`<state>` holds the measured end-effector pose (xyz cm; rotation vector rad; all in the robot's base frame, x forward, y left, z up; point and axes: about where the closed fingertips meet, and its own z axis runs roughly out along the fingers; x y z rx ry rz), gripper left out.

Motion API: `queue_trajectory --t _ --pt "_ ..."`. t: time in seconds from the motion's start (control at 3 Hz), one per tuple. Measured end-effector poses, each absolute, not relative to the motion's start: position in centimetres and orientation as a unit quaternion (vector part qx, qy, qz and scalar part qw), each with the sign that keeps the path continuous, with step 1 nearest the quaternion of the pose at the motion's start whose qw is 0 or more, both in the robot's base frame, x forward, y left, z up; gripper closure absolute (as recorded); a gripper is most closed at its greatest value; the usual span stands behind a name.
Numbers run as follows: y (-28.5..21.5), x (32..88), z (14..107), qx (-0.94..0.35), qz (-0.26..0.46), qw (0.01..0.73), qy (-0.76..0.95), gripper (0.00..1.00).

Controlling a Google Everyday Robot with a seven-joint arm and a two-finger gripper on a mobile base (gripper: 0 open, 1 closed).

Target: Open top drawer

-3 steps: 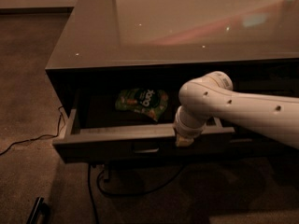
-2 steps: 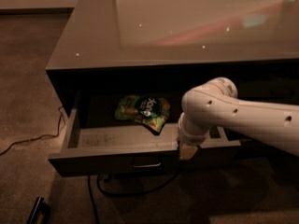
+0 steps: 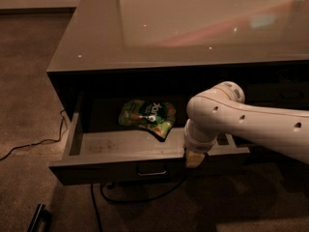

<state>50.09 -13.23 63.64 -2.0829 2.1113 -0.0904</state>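
Observation:
The top drawer stands pulled out from under the glossy counter, its lighter grey scuffed floor showing between low side walls. A small bar handle sits at the centre of its dark front. My gripper hangs off the white arm at the drawer's front edge, right of the handle, its tip over the front lip. The arm comes in from the right and hides the drawer's right part.
A green snack bag lies inside the drawer towards the back. A glossy counter top spans above. Black cables trail over the carpet at left and under the drawer. A dark bar lies on the floor, bottom left.
The drawer has slid further out towards the camera, showing more of its floor and the snack bag. My gripper and arm moved outward with the drawer's front.

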Motion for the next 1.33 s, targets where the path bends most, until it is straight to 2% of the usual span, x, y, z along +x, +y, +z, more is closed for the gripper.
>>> queue_trajectory --t 0.33,0.67,1.0,1.33 --pt "-13.0 50.0 63.7 -0.699 -0.03 0.087 0.709 0.39" --pt "-12.8 46.1 64.7 -0.736 -0.07 0.034 0.672 0.16" --pt "-14.5 43.0 63.5 -0.745 -0.075 -0.002 0.662 0.0" --pt "-13.9 44.2 63.7 -0.746 -0.071 0.018 0.662 0.0"
